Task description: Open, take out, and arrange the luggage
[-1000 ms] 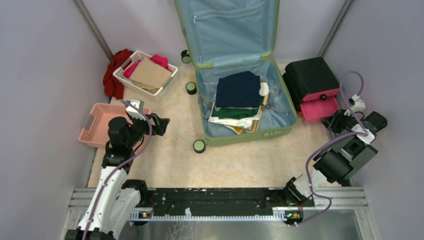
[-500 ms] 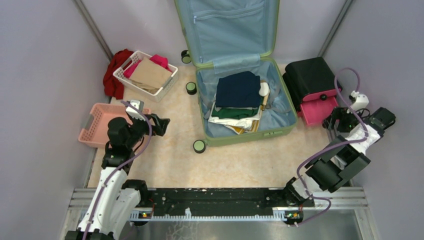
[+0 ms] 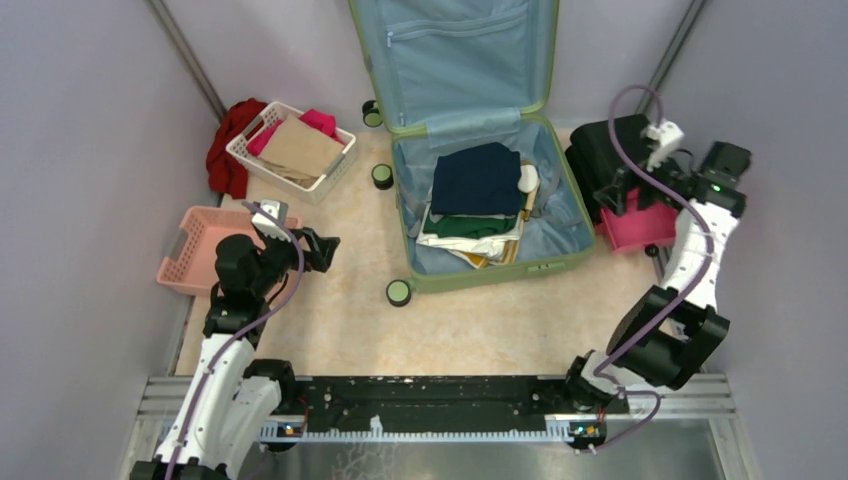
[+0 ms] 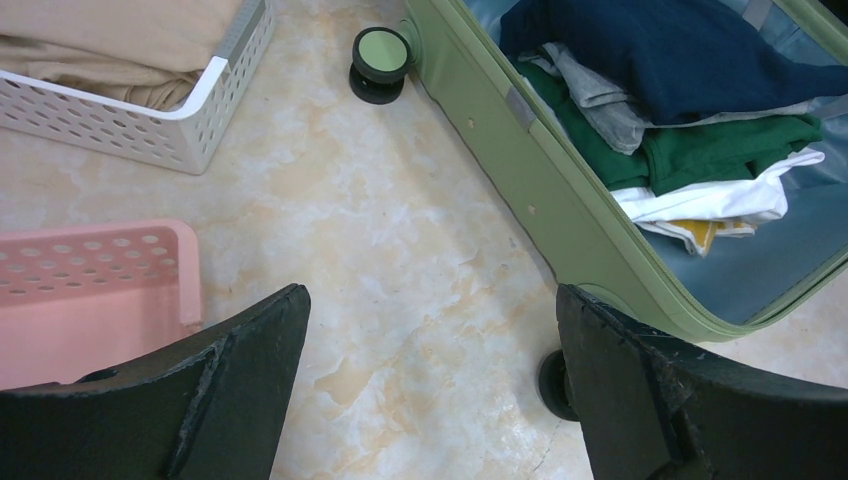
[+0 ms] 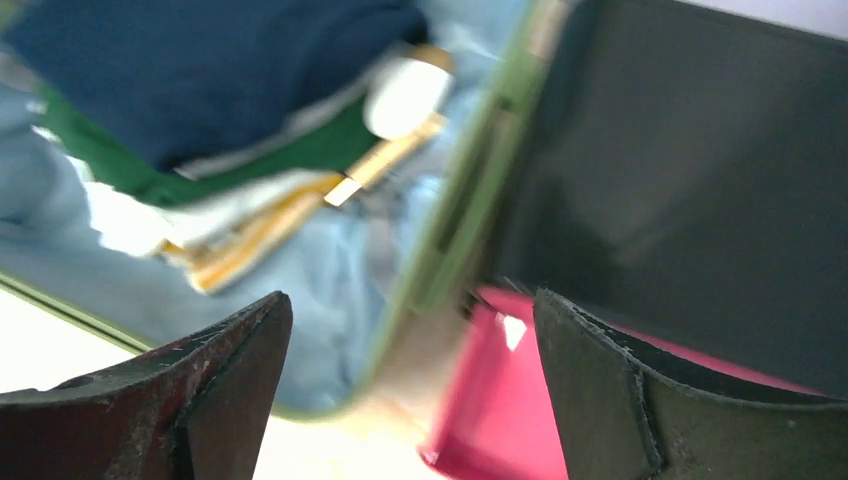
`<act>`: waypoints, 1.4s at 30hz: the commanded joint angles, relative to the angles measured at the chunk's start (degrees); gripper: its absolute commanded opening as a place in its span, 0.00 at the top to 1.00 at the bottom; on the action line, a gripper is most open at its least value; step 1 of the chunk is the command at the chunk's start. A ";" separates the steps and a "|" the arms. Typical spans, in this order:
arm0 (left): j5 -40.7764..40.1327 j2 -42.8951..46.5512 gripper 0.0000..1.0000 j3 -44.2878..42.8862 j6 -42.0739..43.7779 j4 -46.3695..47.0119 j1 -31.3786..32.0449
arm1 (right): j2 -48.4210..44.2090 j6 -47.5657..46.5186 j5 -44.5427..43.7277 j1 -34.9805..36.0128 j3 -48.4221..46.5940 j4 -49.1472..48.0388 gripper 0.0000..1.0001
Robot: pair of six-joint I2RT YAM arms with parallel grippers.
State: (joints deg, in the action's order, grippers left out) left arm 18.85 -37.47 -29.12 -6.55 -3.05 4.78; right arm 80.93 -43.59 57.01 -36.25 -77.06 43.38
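Observation:
The luggage [image 3: 480, 273] lies open on the floor, its lid leaning up against the back wall and its blue lining showing. Inside sits a stack of folded clothes, with a navy piece [image 3: 478, 178] over green, white and yellow ones. My left gripper [image 3: 325, 248] hovers open above bare floor to the left of the case; in the left wrist view it [image 4: 430, 295] holds nothing, and the green shell [image 4: 540, 190] runs along its right. My right gripper [image 3: 620, 195] is raised by the case's right side, open and empty. The blurred right wrist view [image 5: 412, 297] looks down on the green rim [image 5: 470, 220].
A white basket [image 3: 243, 150] with tan and pink clothes stands at the back left, with a red cloth [image 3: 225, 150] beside it. A pink basket [image 3: 190, 255] sits left of my left arm. Black-and-pink stacked cases [image 3: 620, 145] stand right of the luggage, under my right gripper.
My right arm has risen from the floor at the right edge and swung back over the pink case, its jaws opening wide. The left arm has not moved.

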 commanded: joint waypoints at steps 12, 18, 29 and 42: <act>-2.63 -1.19 0.01 -1.20 1.77 -0.82 0.23 | 18.98 30.27 -19.23 28.84 -14.12 -16.08 0.32; -2.85 -2.27 0.01 -1.24 1.89 -0.94 0.24 | 27.27 31.47 -23.45 31.09 -18.97 -17.64 0.47; -2.94 -3.19 0.01 -1.55 2.24 -1.39 0.26 | 33.82 36.42 -38.45 35.88 -18.66 -22.85 0.47; -2.87 -2.82 0.01 -1.58 2.19 -1.61 0.23 | 39.13 39.66 -47.34 38.89 -20.99 -21.59 0.42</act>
State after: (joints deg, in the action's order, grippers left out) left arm 16.05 -40.66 -29.12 -5.08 -4.40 4.78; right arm 118.78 -5.08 12.16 2.46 -94.41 22.22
